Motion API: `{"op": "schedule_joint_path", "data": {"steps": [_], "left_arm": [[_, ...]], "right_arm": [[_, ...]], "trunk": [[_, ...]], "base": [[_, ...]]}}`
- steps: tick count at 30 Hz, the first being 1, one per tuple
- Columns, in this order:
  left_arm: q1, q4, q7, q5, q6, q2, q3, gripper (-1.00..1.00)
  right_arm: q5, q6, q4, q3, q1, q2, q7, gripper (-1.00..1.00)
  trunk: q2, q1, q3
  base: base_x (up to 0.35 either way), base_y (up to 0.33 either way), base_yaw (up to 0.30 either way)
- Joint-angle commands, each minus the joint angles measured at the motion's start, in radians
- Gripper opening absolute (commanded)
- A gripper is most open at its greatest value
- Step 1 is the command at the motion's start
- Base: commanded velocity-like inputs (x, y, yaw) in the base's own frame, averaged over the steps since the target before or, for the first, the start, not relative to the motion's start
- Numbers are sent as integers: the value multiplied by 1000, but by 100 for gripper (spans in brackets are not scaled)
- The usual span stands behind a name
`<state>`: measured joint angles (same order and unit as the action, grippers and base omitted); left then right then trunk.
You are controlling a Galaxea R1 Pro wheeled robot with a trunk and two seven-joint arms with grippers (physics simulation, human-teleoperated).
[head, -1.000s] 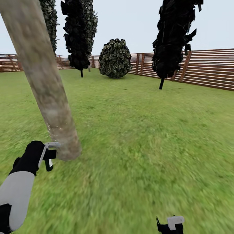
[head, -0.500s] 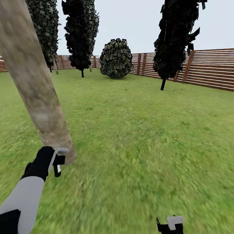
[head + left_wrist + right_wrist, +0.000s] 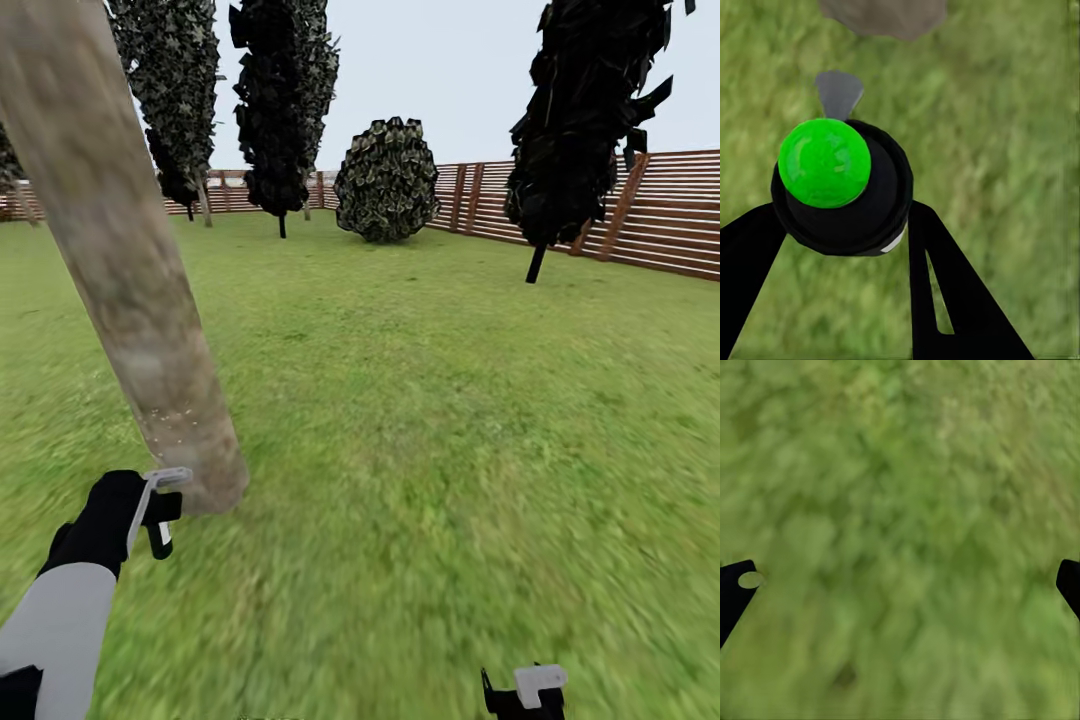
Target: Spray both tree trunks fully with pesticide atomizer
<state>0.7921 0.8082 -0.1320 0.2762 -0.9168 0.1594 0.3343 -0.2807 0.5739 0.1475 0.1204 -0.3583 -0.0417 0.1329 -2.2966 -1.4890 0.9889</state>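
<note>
Atomizer (image 3: 844,187) in left hand (image 3: 832,247), one speckled trunk (image 3: 130,290), several conifers (image 3: 285,100).

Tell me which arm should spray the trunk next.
Left. Its tool holds the atomizer, nozzle toward the trunk close ahead. The right tool is open over grass, holding nothing.

Flat, even daylight under a pale grey sky (image 3: 440,60), no sun direction, no cast shadows, no glare. Grass (image 3: 450,420) smeared & soft in the foreground of the head view, sharper toward the fence (image 3: 680,215). Trunk (image 3: 130,290) texture blurry, leans w/ wide-angle stretch at the edge. Dark trees (image 3: 585,120) near-black, little detail. Both wrist views: grass mushy, out of focus; green cap (image 3: 825,163) bright, crisp-edged.
</note>
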Motion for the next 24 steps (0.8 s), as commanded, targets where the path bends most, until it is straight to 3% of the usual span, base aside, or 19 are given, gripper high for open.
{"op": "schedule_joint_path", "data": {"steps": [1, 4, 6, 9, 11, 13, 14, 16, 17, 18, 20, 23, 24], "left_arm": [[2, 1, -8, 22, -2, -11, 1, -100], [10, 2, -1, 21, -4, -26, 2, -100], [22, 10, 25, 20, -8, -56, 0, -100], [72, 13, 42, 24, -13, -75, 1, -100], [119, 15, 46, 26, -18, -55, 5, -100], [121, 14, 45, 23, -19, -15, 5, -100], [119, 15, 45, 22, -19, -10, 3, -100], [126, 17, 45, 21, -20, -21, -2, -100], [130, 18, 45, 21, -19, -34, -7, -100], [143, 18, 46, 24, -21, -62, -23, -100], [157, 19, 46, 25, -35, -80, -47, -100], [185, 20, 46, 25, -72, -71, -51, -100], [189, 32, 46, 26, -80, -56, -48, -100]], "right_arm": [[-11, 3, -1, 7, -1, 0, 4, 100], [-11, 3, -1, 7, -1, -1, 4, 100], [-11, 3, 0, 7, -1, -1, 4, 100], [-11, 3, -1, 7, -1, -1, 4, 100], [-11, 3, 0, 7, -1, -1, 4, 100], [-10, 3, 1, 7, -1, -2, 4, 100], [-10, 3, 1, 8, -1, -2, 4, 100], [-10, 4, 1, 7, -1, -4, 4, 100], [-10, 4, 1, 6, -1, -4, 4, 100], [-11, 4, 1, 6, -1, -4, 4, 100], [-11, 4, 1, 6, -1, -4, 4, 100], [-11, 4, 1, 7, -1, -4, 4, 100], [-11, 4, 1, 7, -1, -4, 4, 100]], "trunk": [[0, 0, 1], [0, 0, 1], [0, 0, 1], [0, 0, 1], [0, 0, 1], [0, 0, 1], [0, 0, 1], [0, 0, 1], [0, 0, 1], [0, 0, 1], [0, 0, 1], [0, 0, 1], [0, 0, 1]], "base": [[5, 0, 275], [2, 0, 275], [0, 0, 275], [0, 0, 275], [0, 0, 275], [0, 0, 203], [0, 0, 93], [0, 0, 27], [0, 0, 10], [0, 0, 4], [0, 0, 2], [0, 0, 0], [0, 0, 0]]}}
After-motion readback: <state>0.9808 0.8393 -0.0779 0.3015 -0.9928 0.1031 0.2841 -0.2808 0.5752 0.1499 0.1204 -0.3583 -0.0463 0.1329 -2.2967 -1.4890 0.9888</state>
